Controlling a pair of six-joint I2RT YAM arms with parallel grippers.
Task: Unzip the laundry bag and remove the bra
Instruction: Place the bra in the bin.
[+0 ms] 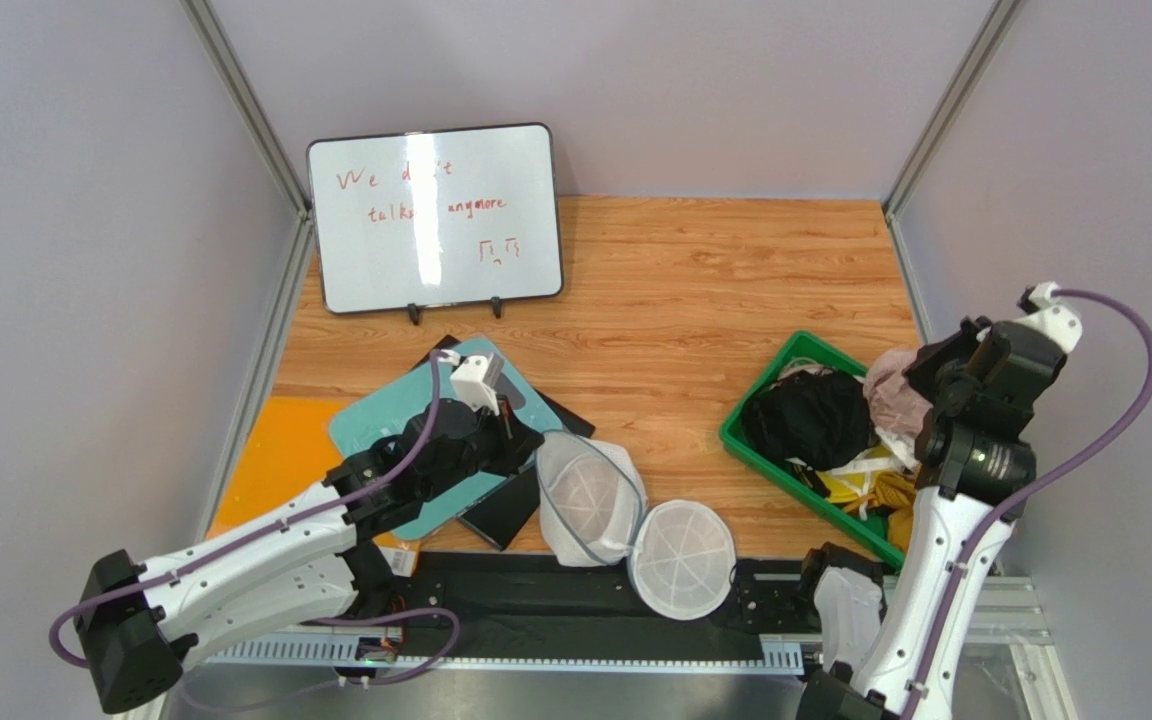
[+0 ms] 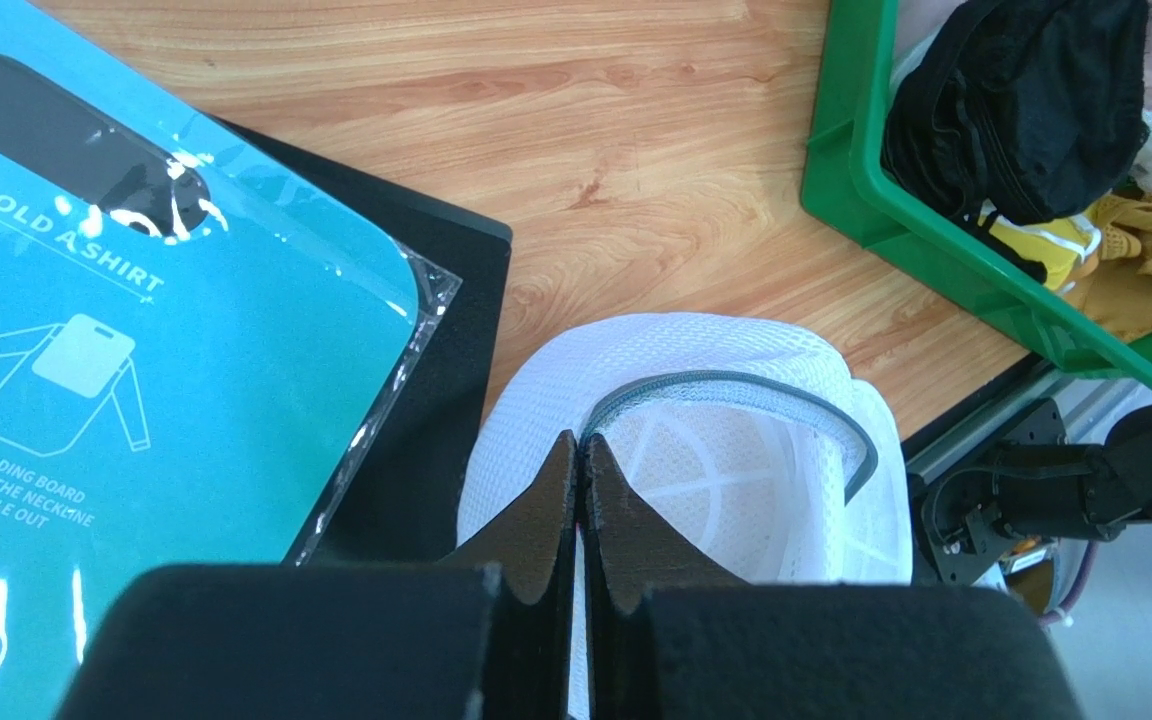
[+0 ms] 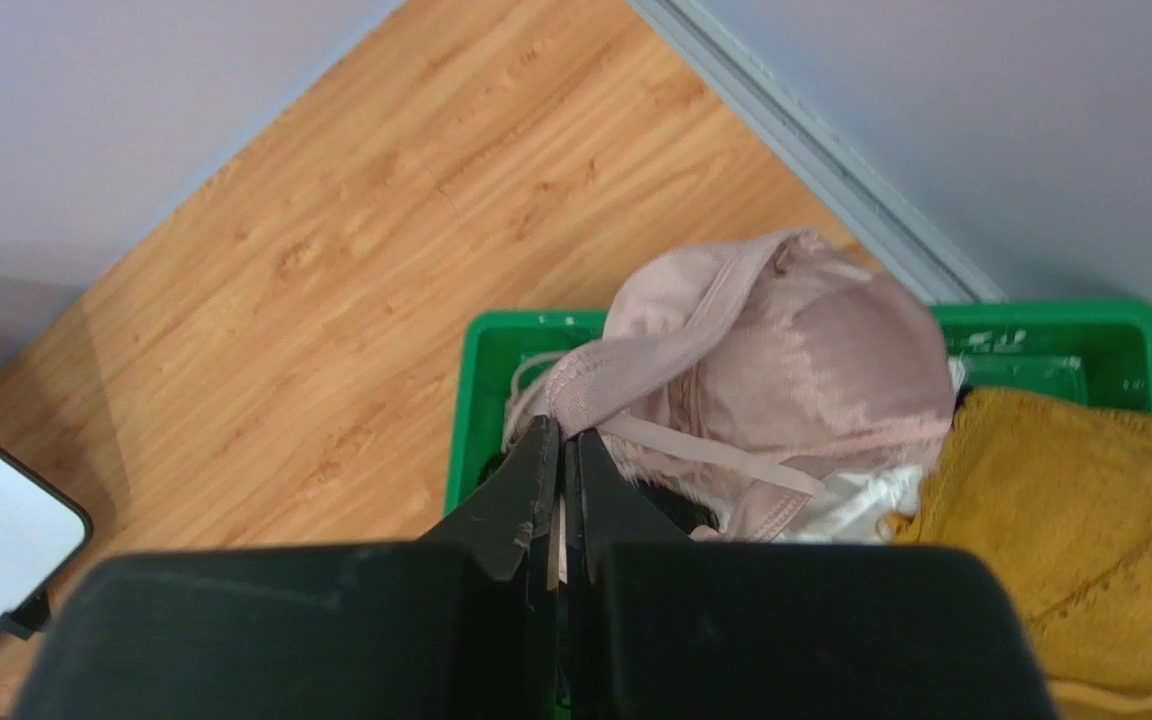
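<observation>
The laundry bag [image 1: 590, 498] lies open near the table's front middle, with its round mesh lid flap [image 1: 683, 558] folded out to the right. Its inside shows only white mesh. My left gripper [image 1: 525, 435] is shut on the bag's left rim, and the left wrist view shows the fingers pinching the grey zip rim [image 2: 717, 393]. My right gripper [image 3: 560, 438] is shut on a thin piece of the pinkish bra [image 3: 793, 353], which rests over the green bin's far right corner. The bra also shows in the top view [image 1: 893, 387].
A green bin [image 1: 748, 447] at the right holds a black garment [image 1: 808, 417] and a yellow garment [image 3: 1063, 510]. A teal folding board [image 1: 387, 420] on black boards lies left of the bag. A whiteboard [image 1: 435, 218] stands at the back. An orange mat [image 1: 274, 450] lies far left.
</observation>
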